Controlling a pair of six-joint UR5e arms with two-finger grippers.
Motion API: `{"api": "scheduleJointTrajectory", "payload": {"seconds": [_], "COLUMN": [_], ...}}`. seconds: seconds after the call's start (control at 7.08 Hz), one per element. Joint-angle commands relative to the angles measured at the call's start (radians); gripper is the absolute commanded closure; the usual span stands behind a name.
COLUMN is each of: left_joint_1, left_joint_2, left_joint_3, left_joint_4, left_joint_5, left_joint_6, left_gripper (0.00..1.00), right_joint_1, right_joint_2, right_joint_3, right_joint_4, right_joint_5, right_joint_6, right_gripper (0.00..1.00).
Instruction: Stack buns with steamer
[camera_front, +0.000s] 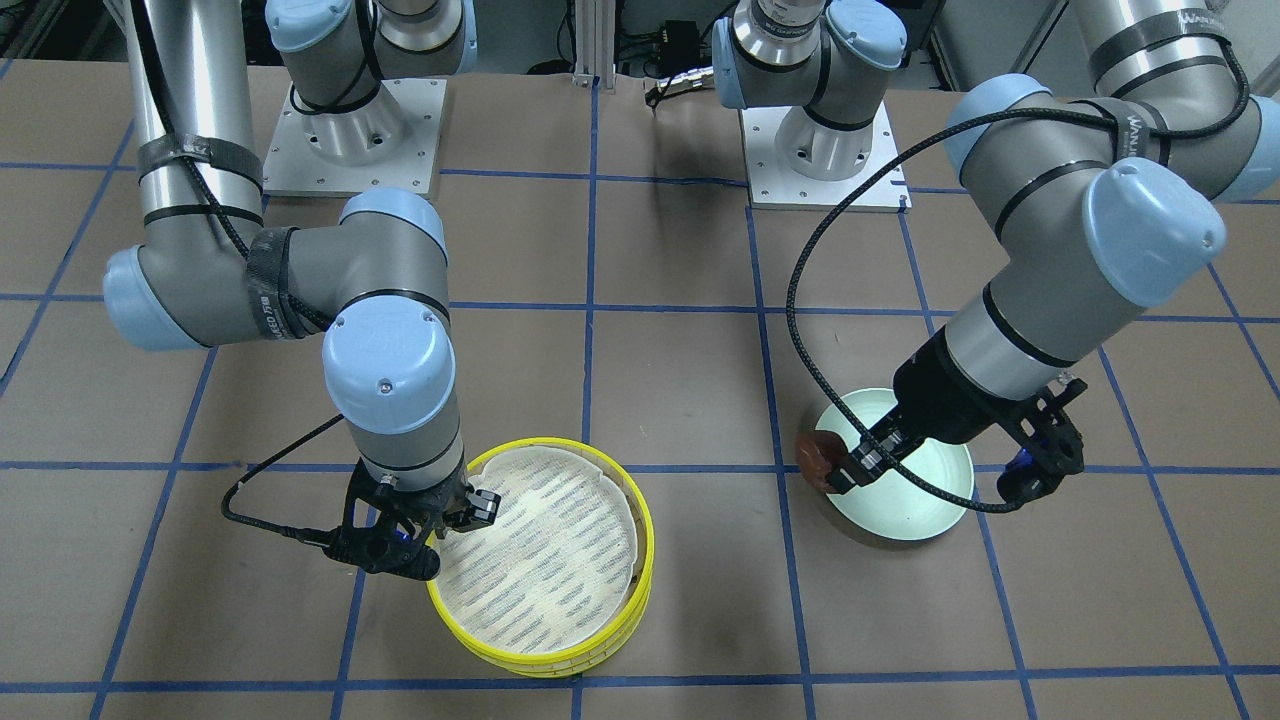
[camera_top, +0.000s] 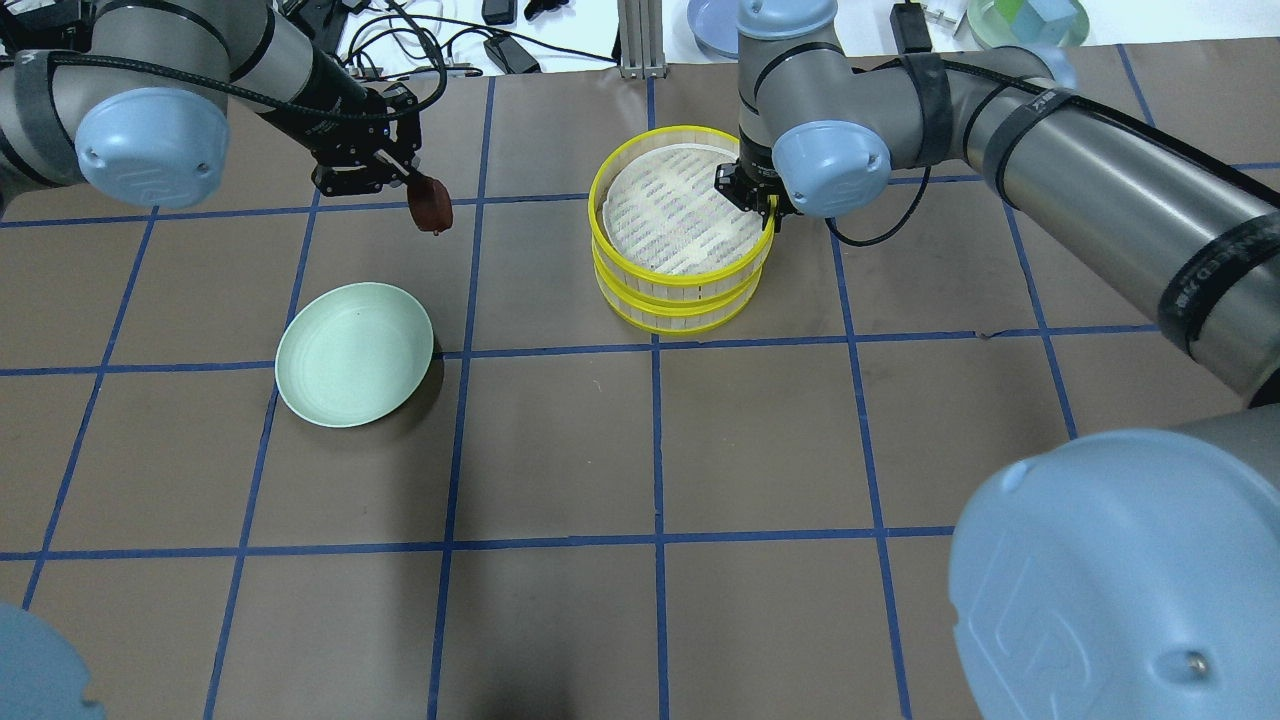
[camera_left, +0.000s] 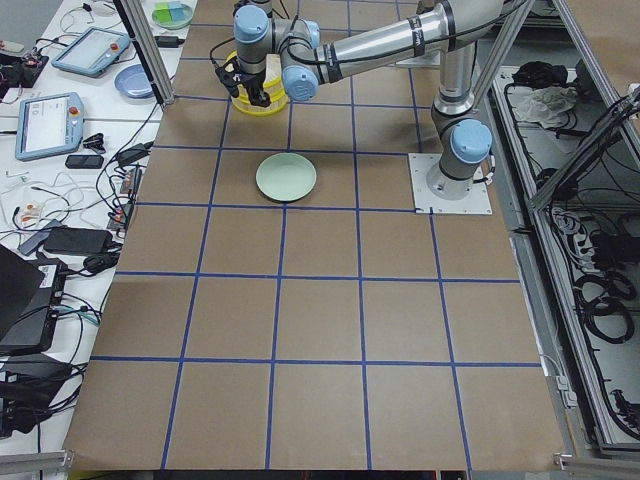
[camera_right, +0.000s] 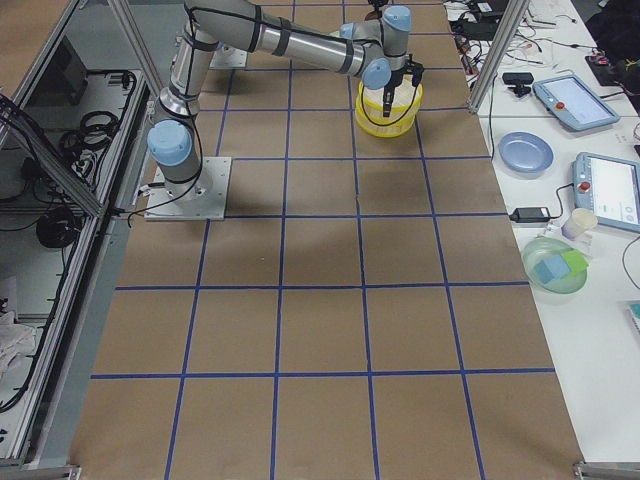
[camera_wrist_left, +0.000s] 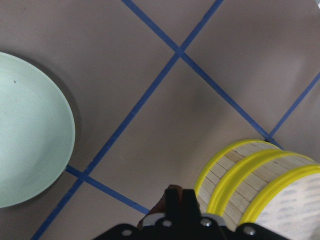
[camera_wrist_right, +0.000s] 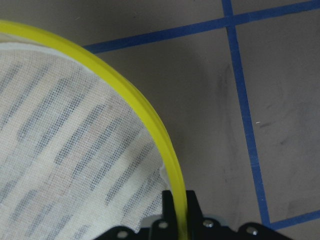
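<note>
A brown table (camera_top: 560, 450) gridded with blue tape (camera_top: 657, 450), with cluttered white benches (camera_right: 610, 300) alongside.

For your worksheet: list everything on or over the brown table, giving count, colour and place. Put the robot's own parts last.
table: one, brown with a blue tape grid, under everything.
steamer trays: two, yellow rims and white mesh liners, stacked one on the other at the table's far middle.
plate: one, pale green, nothing on it, on the table left of the stack.
brown bun: one, dark reddish-brown, held off the table near the plate.
left arm, right arm: grey with pale blue joints.
left tool: black, shut on the brown bun.
right tool: black, clamped on the upper tray's rim.
</note>
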Motion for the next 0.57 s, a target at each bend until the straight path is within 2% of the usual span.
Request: {"api": "scheduleJointTrajectory", "payload": {"seconds": [0.0, 0.14, 0.28, 0.42], "left_joint_1": [-0.065, -0.076, -0.087, -0.124], "left_joint_2": [-0.035, -0.068, -0.099, -0.127], "left_joint_3": [-0.007, -0.012, -0.014, -0.014], "left_joint_4": [0.120, 0.218, 0.313, 0.379], "left_joint_5": [-0.074, -0.182, -0.237, -0.283], "left_joint_6": [-0.152, -0.198, -0.279, -0.344], "left_gripper": [1.00, 1.00, 1.00, 1.00], "right_joint_1": [0.000, 0.000, 0.002, 0.002], "right_joint_2": [0.003, 0.002, 0.000, 0.002], "right_joint_3": [0.004, 0.004, 0.004, 0.005], "right_joint_4": [0.002, 0.002, 0.004, 0.004], "right_joint_5": [0.002, 0.002, 0.002, 0.004], "right_joint_6": [0.008, 0.008, 0.008, 0.008], "right_gripper": [0.98, 0.97, 0.96, 0.83]}}
